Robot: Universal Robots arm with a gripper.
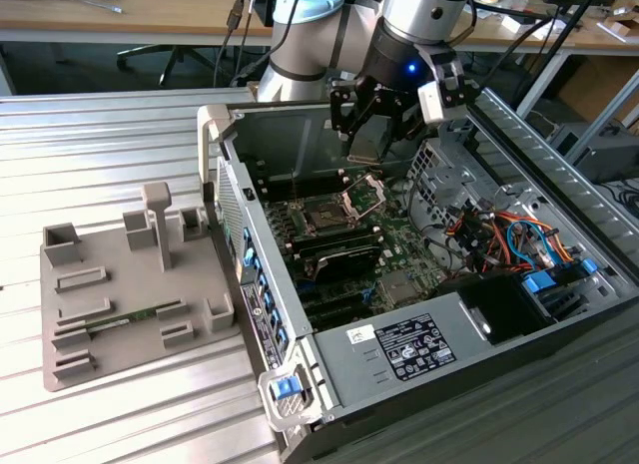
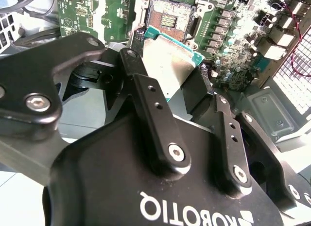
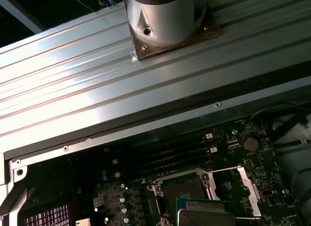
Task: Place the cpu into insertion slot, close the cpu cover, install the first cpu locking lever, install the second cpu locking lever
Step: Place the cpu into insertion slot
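Fingers [image 2: 194, 92] of the gripper [image 1: 371, 150] clamp the cpu [image 2: 170, 58] by its edges, above the insertion slot [image 1: 324, 217] and apart from it. The cpu cover [image 1: 365, 195] stands hinged up just beside the slot. A drive cage [image 1: 439, 175], coloured cables [image 1: 499, 234] and the case wall [image 1: 290, 135] crowd near.

White lettering [image 2: 194, 214] on claw [image 2: 165, 75], printed labels [image 1: 411, 346] on power supply [image 1: 454, 314]

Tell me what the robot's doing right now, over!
Copy. The end effector shut on the cpu, hovering above the board. The insertion slot empty. The cpu cover tipped up beside it, not blocking.
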